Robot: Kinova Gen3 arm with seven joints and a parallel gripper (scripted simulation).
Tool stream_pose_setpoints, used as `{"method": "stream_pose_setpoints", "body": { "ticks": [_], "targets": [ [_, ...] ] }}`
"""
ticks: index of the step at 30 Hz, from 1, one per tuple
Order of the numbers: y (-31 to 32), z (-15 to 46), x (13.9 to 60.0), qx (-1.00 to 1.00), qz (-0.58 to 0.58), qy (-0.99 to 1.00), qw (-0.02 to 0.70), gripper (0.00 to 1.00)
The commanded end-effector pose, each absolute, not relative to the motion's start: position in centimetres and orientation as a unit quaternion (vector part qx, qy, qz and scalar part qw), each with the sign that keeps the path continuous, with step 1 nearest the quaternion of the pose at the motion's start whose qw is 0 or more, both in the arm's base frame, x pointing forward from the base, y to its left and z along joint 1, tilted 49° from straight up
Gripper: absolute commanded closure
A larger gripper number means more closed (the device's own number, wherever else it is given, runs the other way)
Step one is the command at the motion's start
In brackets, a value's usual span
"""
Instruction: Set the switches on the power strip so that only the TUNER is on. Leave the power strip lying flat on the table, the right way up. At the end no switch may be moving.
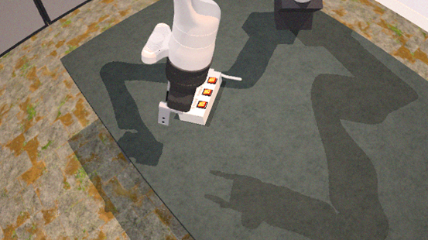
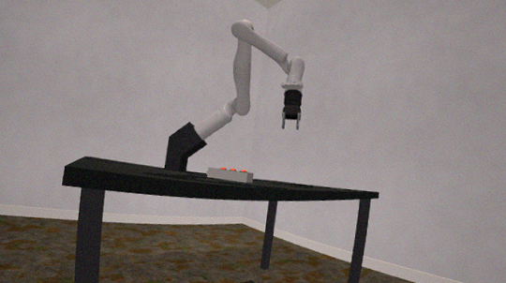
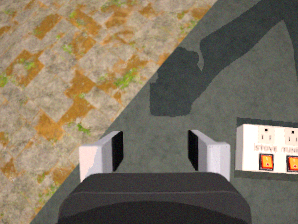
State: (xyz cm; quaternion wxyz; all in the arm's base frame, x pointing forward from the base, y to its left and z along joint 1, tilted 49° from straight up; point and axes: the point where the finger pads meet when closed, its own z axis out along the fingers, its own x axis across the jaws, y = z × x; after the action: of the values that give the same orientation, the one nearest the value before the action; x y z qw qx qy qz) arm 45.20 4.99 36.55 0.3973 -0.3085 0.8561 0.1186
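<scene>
Far below my gripper (image 2: 290, 126), which hangs fully open and holds nothing, the power strip (image 2: 230, 175) lies flat with all 3 switches (image 1: 206, 92) lit, so descending with fingers spread risks pressing 2 rockers together or shoving the strip.

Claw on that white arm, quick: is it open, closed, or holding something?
Claw: open wide and holding nothing; it hangs well above the power strip on the table.
</scene>
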Motion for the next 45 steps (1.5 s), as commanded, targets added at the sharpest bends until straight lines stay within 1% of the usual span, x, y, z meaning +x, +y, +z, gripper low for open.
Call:
{"method": "stream_pose_setpoints", "body": {
  "ticks": [1, 7, 8, 15, 16, 24, 25, 32, 33, 41, 42, 45],
  "targets": [
    [4.7, 36.0, 45.2, -0.305, 0.123, 0.857, 0.396, 0.00],
    [4.7, 36.0, 45.2, -0.305, 0.123, 0.857, 0.396, 0.00],
    [4.1, 34.1, 45.4, -0.302, 0.127, 0.860, 0.390, 0.00],
    [4.1, 34.1, 45.4, -0.302, 0.127, 0.860, 0.390, 0.00],
    [3.5, 32.2, 45.5, -0.299, 0.131, 0.863, 0.385, 0.00],
    [3.5, 32.2, 45.5, -0.299, 0.131, 0.863, 0.385, 0.00],
    [3.1, 30.4, 45.5, -0.297, 0.136, 0.866, 0.379, 0.00],
    [3.1, 30.4, 45.5, -0.297, 0.136, 0.866, 0.379, 0.00],
    [2.8, 28.6, 45.4, -0.295, 0.141, 0.868, 0.374, 0.00],
    [2.8, 28.6, 45.4, -0.295, 0.141, 0.868, 0.374, 0.00],
    [2.6, 26.9, 45.2, -0.294, 0.146, 0.870, 0.369, 0.00],
    [2.6, 26.9, 45.2, -0.294, 0.146, 0.870, 0.369, 0.00]
  ]
}}
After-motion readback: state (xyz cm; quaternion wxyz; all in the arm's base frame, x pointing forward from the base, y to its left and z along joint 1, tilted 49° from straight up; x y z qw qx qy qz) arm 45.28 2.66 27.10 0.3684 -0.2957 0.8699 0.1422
